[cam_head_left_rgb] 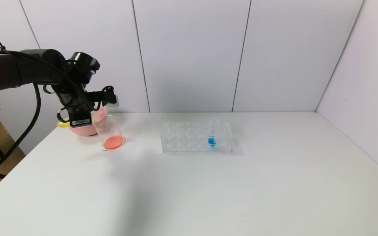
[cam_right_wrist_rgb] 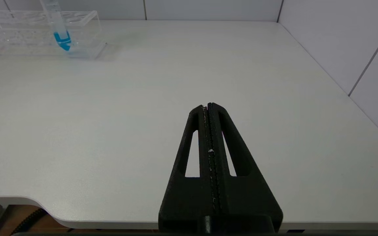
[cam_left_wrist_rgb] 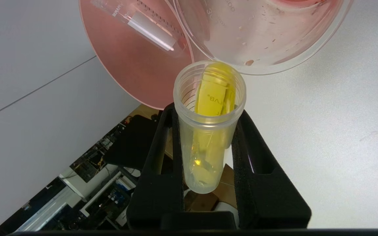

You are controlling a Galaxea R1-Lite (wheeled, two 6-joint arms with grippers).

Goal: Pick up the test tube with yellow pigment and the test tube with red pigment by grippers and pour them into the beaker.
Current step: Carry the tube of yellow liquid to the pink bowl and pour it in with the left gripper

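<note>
My left gripper (cam_left_wrist_rgb: 207,111) is shut on the test tube with yellow pigment (cam_left_wrist_rgb: 208,137). The tube is tilted, with its mouth at the rim of the beaker (cam_left_wrist_rgb: 267,49), and yellow liquid lies along the tube up to its mouth. In the head view the left gripper (cam_head_left_rgb: 87,116) is at the table's far left, beside the beaker (cam_head_left_rgb: 110,132), which holds orange-red liquid. The tube's yellow end (cam_head_left_rgb: 62,124) sticks out to the left. No tube with red liquid shows. My right gripper (cam_right_wrist_rgb: 208,105) is shut and empty, over the table's near edge.
A pink bowl (cam_head_left_rgb: 92,128) stands just behind the beaker; an empty clear tube (cam_left_wrist_rgb: 143,26) lies in it. A clear tube rack (cam_head_left_rgb: 182,139) at mid table holds a tube with blue liquid (cam_head_left_rgb: 212,140), which also shows in the right wrist view (cam_right_wrist_rgb: 61,36).
</note>
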